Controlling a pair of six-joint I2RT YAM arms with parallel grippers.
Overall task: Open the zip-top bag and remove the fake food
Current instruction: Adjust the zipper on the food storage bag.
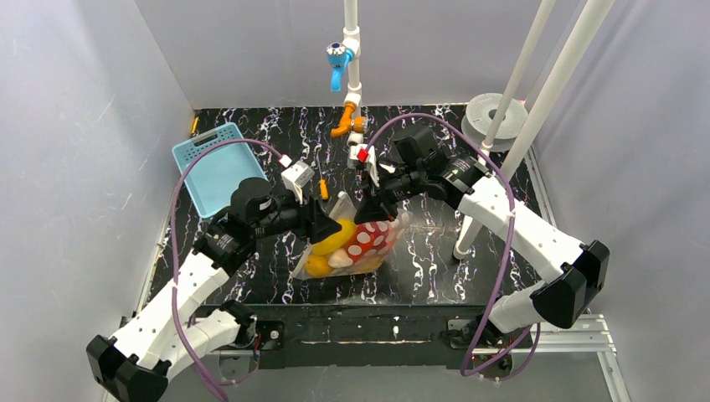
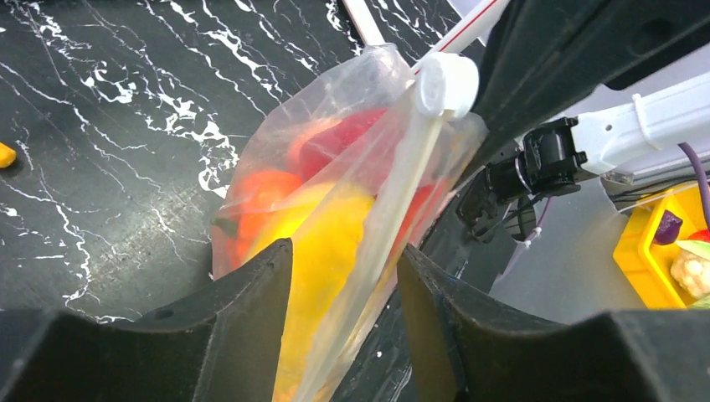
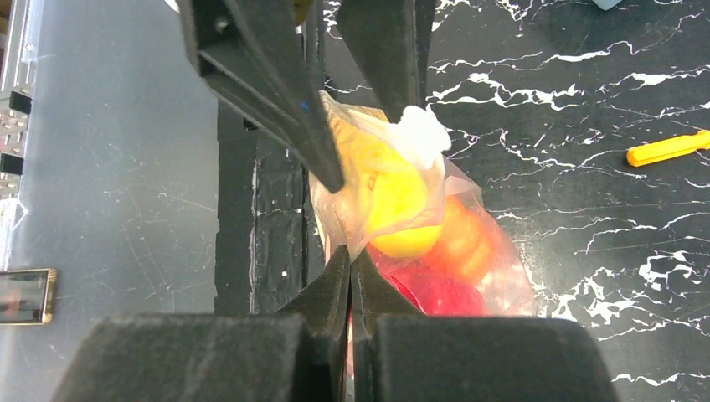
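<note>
Black marble table (image 1: 435, 260), bag-opening step imo: right claw (image 3: 350, 260) pinches the edge of the zip-top bag (image 3: 419, 188), left claw (image 2: 345, 249) straddles the zip strip (image 2: 393, 209) with fingers spread, so next it needs to clamp and pull.

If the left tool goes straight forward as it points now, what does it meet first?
The bag: it lies right between the left tool's spread fingers, with the yellow food inside. Whether the fingers touch it is unclear.
</note>
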